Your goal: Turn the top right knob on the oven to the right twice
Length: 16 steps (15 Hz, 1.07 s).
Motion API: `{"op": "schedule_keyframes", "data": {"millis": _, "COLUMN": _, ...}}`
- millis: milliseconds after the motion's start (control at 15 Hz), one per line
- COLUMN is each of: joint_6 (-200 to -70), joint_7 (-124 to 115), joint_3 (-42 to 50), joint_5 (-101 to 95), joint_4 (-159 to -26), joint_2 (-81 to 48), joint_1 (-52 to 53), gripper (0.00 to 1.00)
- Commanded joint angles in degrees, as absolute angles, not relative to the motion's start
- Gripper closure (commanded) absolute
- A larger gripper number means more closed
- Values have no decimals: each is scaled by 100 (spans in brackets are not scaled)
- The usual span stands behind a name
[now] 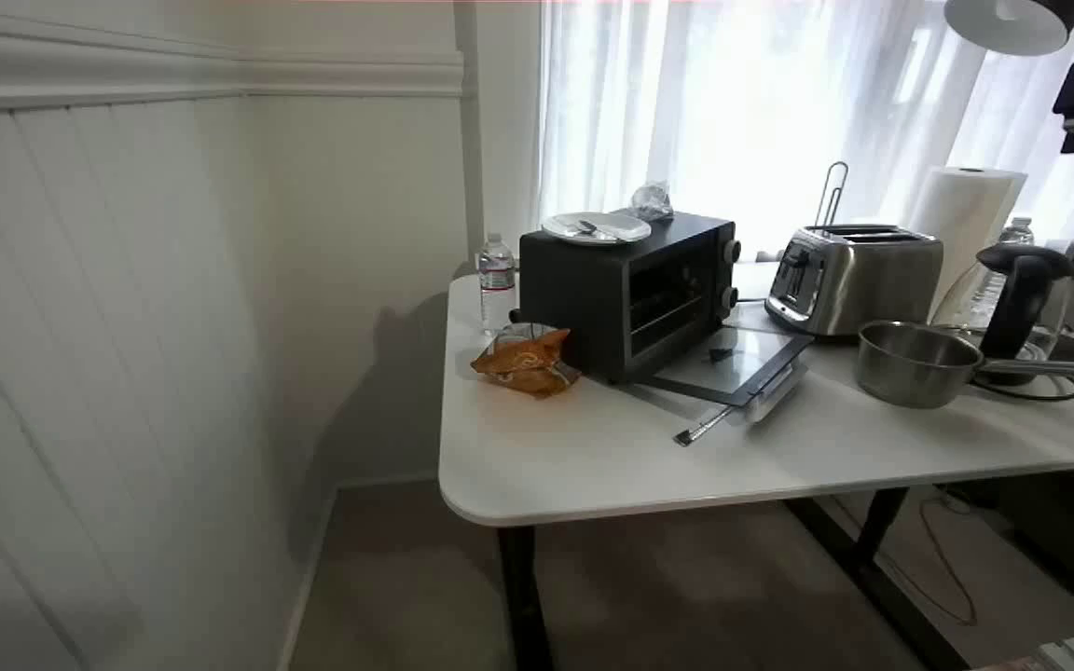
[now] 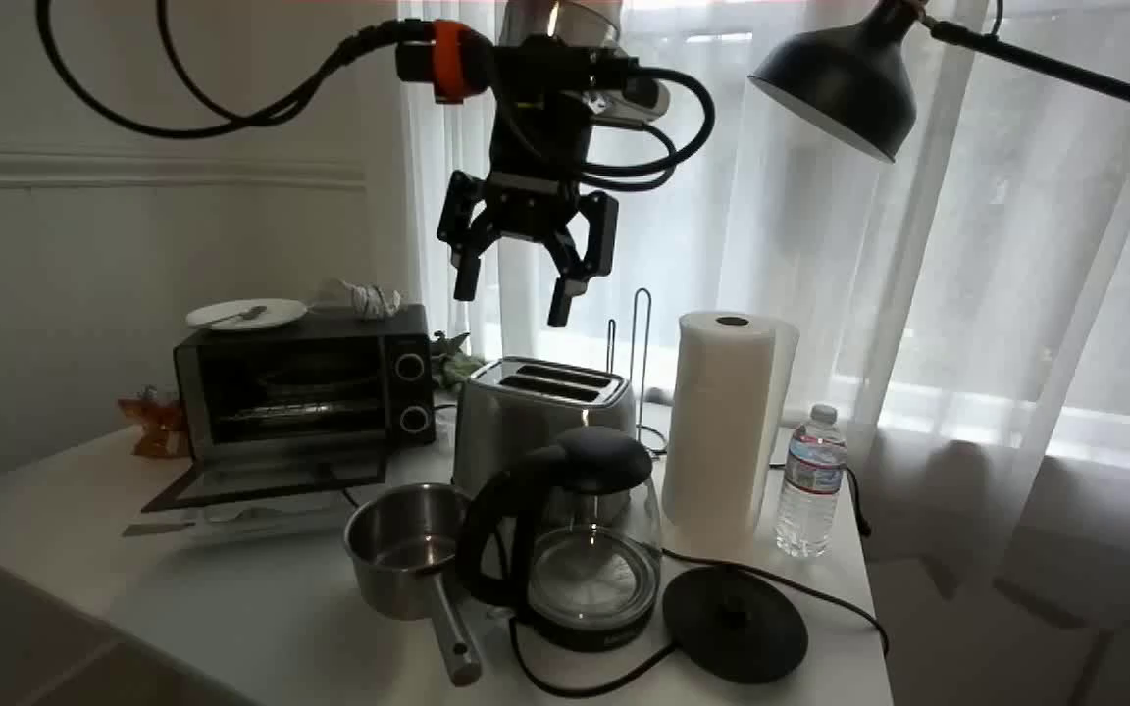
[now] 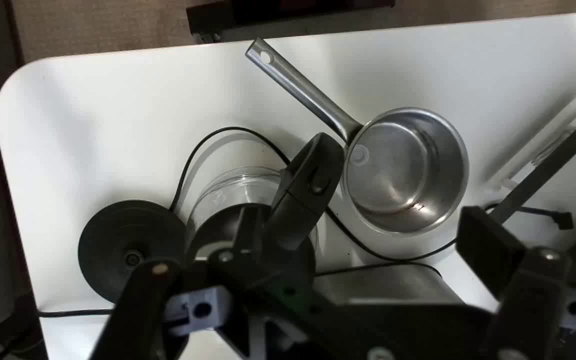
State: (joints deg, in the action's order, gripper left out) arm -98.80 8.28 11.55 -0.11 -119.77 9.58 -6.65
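The black oven (image 1: 584, 303) stands on the white table in both exterior views, also here (image 2: 418, 322). Its glass door (image 1: 733, 359) hangs open, lowered toward the table. Two round knobs sit on its right front panel: the top knob (image 2: 410, 368) and the lower knob (image 2: 415, 420). The top knob also shows edge-on (image 1: 732, 251). My gripper (image 2: 514, 296) is open and empty, high above the toaster, to the right of the oven and apart from the knobs. In the wrist view the open jaws (image 3: 370, 240) show, with the door's dark edge at far right; the knobs are out of view.
A chrome toaster (image 2: 536, 407) stands beside the oven. A saucepan (image 2: 408, 549), glass kettle (image 2: 590, 579), kettle base (image 2: 735, 625), paper towel roll (image 2: 717, 431) and bottle (image 2: 812, 480) stand nearby. A plate (image 2: 276, 314) lies on the oven. A lamp (image 2: 845, 83) hangs at the upper right.
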Motion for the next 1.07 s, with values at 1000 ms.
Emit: {"op": "schedule_keyframes", "data": {"millis": 1000, "joint_6": -9948, "joint_7": 450, "joint_3": 545, "joint_5": -120, "joint_4": -12145, "joint_2": 1248, "joint_1": -416, "gripper": 0}}
